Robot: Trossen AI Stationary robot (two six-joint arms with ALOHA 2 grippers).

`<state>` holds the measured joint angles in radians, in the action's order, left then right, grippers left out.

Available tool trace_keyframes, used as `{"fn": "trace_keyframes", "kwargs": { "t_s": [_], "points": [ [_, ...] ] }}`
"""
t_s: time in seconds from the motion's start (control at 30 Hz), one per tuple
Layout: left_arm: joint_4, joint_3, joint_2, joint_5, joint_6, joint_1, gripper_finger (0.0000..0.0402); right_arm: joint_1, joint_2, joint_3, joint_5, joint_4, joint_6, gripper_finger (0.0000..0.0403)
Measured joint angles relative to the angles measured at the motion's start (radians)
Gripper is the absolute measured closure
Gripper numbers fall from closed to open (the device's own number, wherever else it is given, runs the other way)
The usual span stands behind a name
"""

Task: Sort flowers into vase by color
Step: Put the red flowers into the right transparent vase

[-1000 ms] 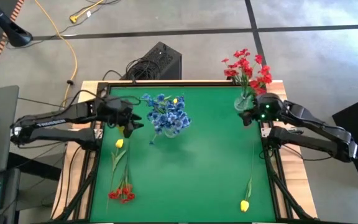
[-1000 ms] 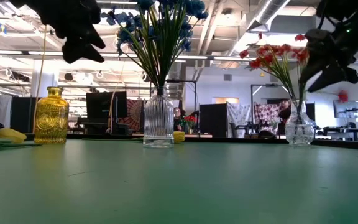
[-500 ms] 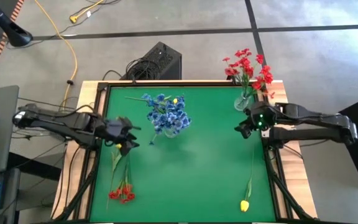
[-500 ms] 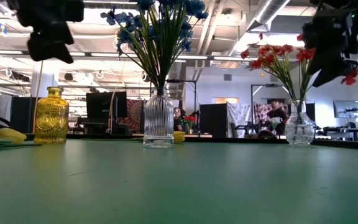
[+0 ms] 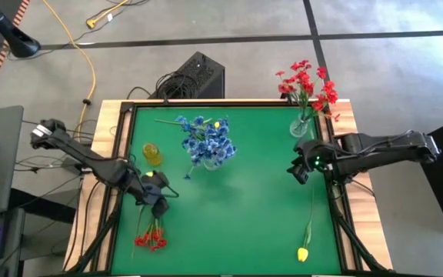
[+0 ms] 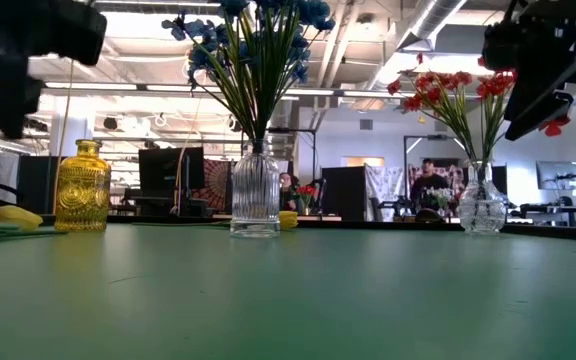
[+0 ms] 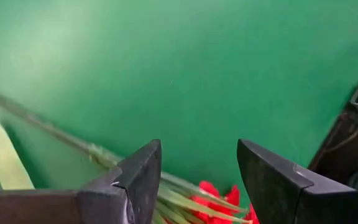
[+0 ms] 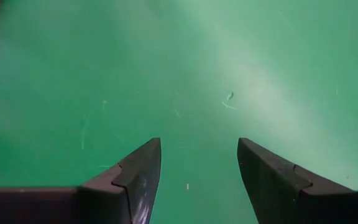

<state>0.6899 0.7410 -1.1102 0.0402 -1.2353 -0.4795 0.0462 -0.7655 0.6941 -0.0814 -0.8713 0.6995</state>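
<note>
Blue flowers stand in a ribbed clear vase at mid-table. Red flowers fill a clear vase at the far right. An empty yellow vase stands at the left. A red sprig and green stems lie flat on the mat near the left edge. A yellow tulip lies at the near right. My left gripper hovers open above the loose stems, touching nothing. My right gripper is open over bare mat, on the near side of the red vase.
A small yellow bud lies behind the blue vase. A second yellow bud shows at the left in the low view. The green mat has a raised black frame around it. Free mat spreads through the middle and near side.
My left gripper has swung from beside the yellow vase toward the near edge and down, rolling as it went, and now sits over the loose stems. My right gripper has drawn away from the red vase toward the near edge. Both stay open.
</note>
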Motion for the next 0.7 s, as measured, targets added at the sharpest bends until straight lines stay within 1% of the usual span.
{"fn": "trace_keyframes", "kwargs": {
  "t_s": [0.2,0.37,0.57,0.7],
  "points": [
    [0.000,0.000,-0.068,-0.033,-0.121,-0.030,0.0203,0.021,-0.041,0.000,-0.002,0.003,-0.051,0.0163],
    [0.001,0.000,-0.114,-0.066,-0.244,-0.042,0.0203,0.050,-0.060,0.000,-0.002,0.000,-0.053,0.0163],
    [0.001,0.000,-0.192,-0.126,-0.302,-0.052,0.0203,0.124,-0.060,0.000,-0.005,-0.007,-0.053,0.0163],
    [0.001,0.000,-0.252,-0.163,-0.299,-0.052,0.0203,0.169,-0.060,0.000,-0.044,-0.007,-0.046,0.0163]
  ]
}}
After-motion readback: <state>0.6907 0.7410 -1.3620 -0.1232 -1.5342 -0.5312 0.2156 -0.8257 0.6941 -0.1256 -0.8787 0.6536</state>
